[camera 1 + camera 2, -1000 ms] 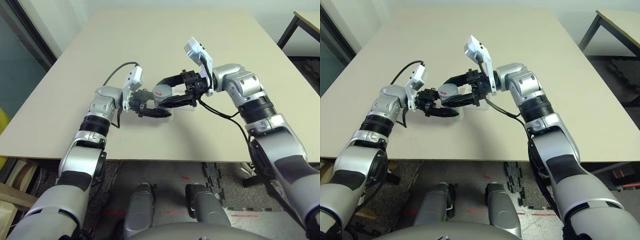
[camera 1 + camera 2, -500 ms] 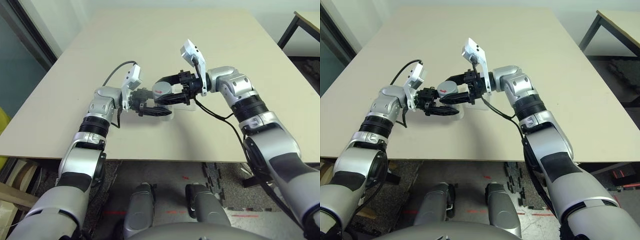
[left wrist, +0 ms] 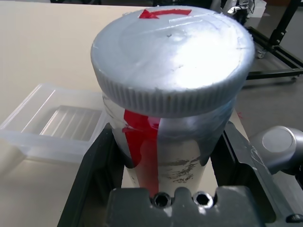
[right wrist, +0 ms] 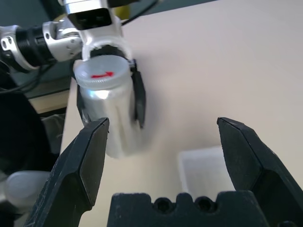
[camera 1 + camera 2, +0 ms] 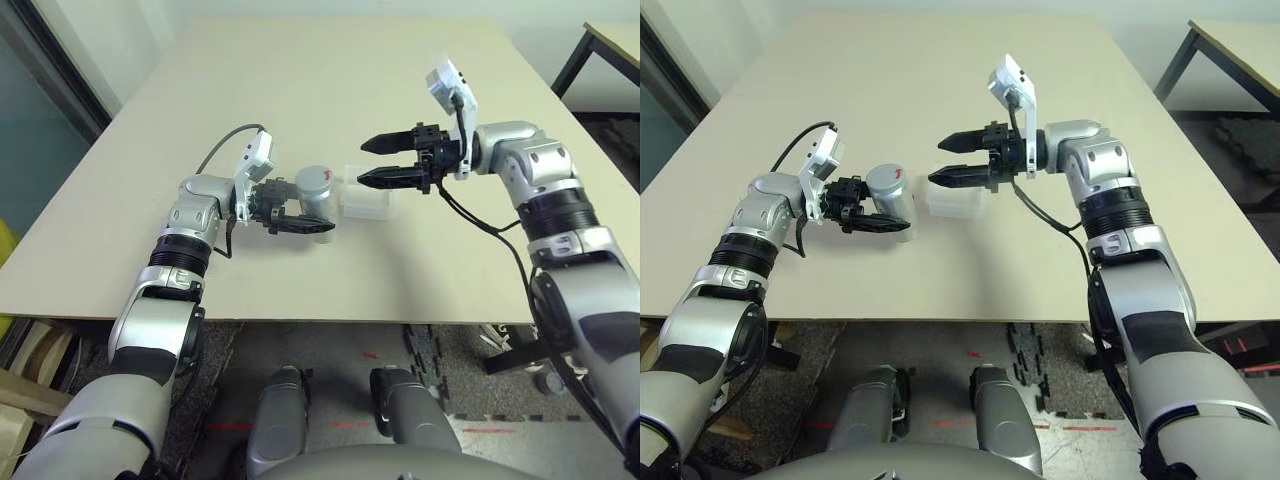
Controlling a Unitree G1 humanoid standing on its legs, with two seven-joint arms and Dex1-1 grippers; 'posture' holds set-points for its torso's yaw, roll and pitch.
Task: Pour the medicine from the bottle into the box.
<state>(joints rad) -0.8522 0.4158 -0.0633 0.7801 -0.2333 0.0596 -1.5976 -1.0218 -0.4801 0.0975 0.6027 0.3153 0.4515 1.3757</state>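
The silver-grey bottle stands upright near the table's middle, its grey cap marked with a red arrow still on. My left gripper is shut on the bottle's body from the left. The clear box lies on the table just right of the bottle, also seen as the box. My right gripper hangs open above the box, apart from the bottle, with nothing between its fingers. The medicine is hidden inside the capped bottle.
The beige table stretches bare behind and to both sides of the arms. A dark-legged second table stands at the far right, off the table's edge.
My right gripper has left the bottle's cap and drawn back to the right, uncovering the box. The left gripper still holds the bottle in about the same place.
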